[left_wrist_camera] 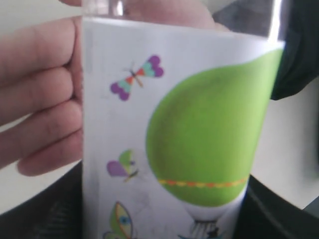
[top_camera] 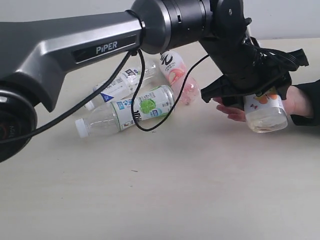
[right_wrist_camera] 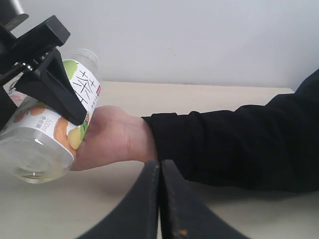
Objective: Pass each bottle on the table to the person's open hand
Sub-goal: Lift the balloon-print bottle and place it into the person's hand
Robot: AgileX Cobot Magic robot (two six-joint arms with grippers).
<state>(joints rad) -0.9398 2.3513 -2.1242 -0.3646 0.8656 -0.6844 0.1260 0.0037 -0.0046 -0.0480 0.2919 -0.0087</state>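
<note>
My left gripper point(top_camera: 255, 95) reaches across to the right and is shut on the balloon-and-butterfly bottle point(top_camera: 266, 112). It holds the bottle against the palm of the person's open hand point(top_camera: 232, 111). In the left wrist view the label point(left_wrist_camera: 179, 134) fills the frame, with the person's fingers point(left_wrist_camera: 40, 104) behind it. The right wrist view shows the bottle point(right_wrist_camera: 47, 132) resting on the hand point(right_wrist_camera: 114, 137). On the table point(top_camera: 190, 190) lie the white-blue bottle point(top_camera: 117, 85), the green-lime bottle point(top_camera: 137, 107) and the pink bottle point(top_camera: 175, 72). My right gripper point(right_wrist_camera: 159, 172) is shut and empty, above the table.
The person's black sleeve point(right_wrist_camera: 239, 144) stretches across the table's right side, just beyond my right gripper. A black cable point(top_camera: 150, 120) hangs from the left arm over the lying bottles. A pale wall point(right_wrist_camera: 199, 40) stands behind the table.
</note>
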